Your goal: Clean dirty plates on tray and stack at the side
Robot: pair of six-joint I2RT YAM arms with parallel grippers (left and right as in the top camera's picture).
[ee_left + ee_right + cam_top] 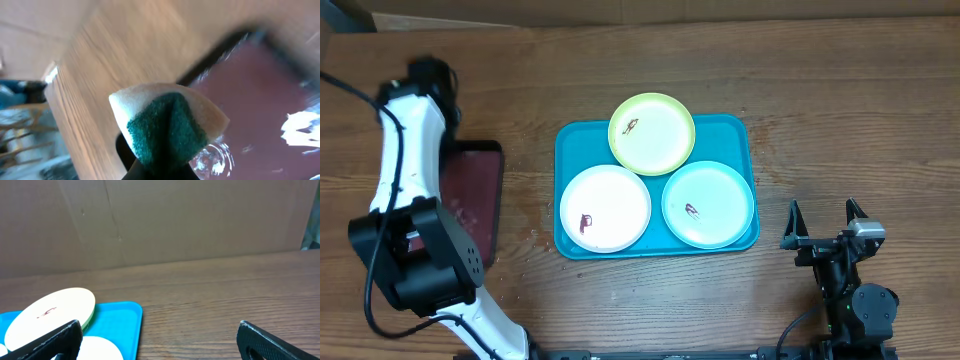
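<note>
The turquoise tray (pixel 582 139) lies mid-table and holds three plates. The yellow-green plate (pixel 652 132) is at the back, overlapping the tray's far rim. The white plate (pixel 605 207) is front left and the pale mint plate (pixel 708 203) front right. Each has a small dark smear. My left gripper (pixel 165 170) is shut on a sponge (pixel 167 125) with a green scrub face, held above the maroon tray's far end. My right gripper (pixel 823 224) is open and empty, right of the turquoise tray (pixel 117 325). The yellow-green plate (pixel 50 315) shows in the right wrist view.
A dark maroon tray (pixel 470 200) with a black rim lies left of the turquoise tray, partly under my left arm; it looks wet in the left wrist view (pixel 260 100). A cardboard wall (pixel 160 220) stands behind the table.
</note>
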